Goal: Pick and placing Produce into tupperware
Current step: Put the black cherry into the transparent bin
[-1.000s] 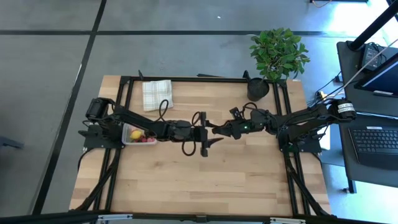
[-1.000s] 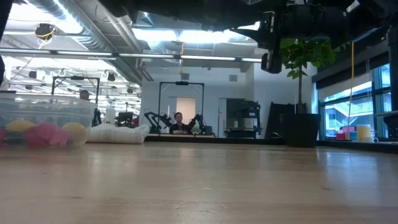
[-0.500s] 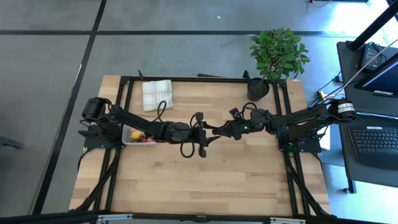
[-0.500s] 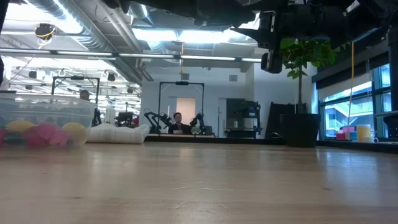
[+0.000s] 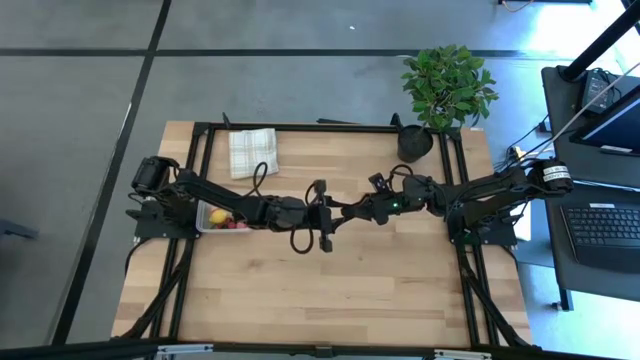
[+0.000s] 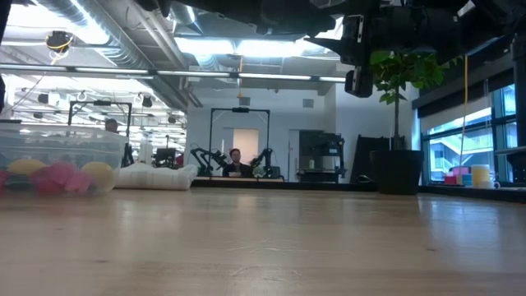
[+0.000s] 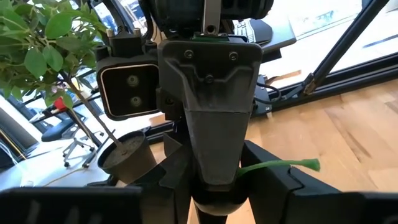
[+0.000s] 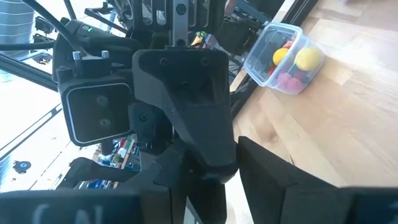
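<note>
The clear tupperware (image 5: 222, 218) stands near the table's left edge with yellow and red produce inside, which also shows in the tupperware (image 8: 283, 56) of the right wrist view. Both grippers meet above the table's middle. My left gripper (image 5: 322, 215) is part open, its fingers closing in around my right gripper's tips. My right gripper (image 5: 338, 212) points between them and is shut on a small piece of produce. Only that piece's green stem (image 7: 280, 166) shows. My right gripper holds a small piece of produce at its fingertips, level, pointing toward the table's left, lifted clear of the table. The piece itself is hidden by the fingers. Its green stem (image 7: 280, 166) sticks out sideways beside the tips.
A folded checked cloth (image 5: 252, 152) lies at the far left. A black pot (image 5: 414, 142) with a leafy plant (image 5: 447, 85) stands at the far right corner. Bare wood (image 5: 330, 290) fills the near half of the table. A person sits far back in the room (image 6: 237, 163).
My right gripper has stayed still, in between my left gripper's closing fingers. My left gripper has shifted slightly toward the left.
</note>
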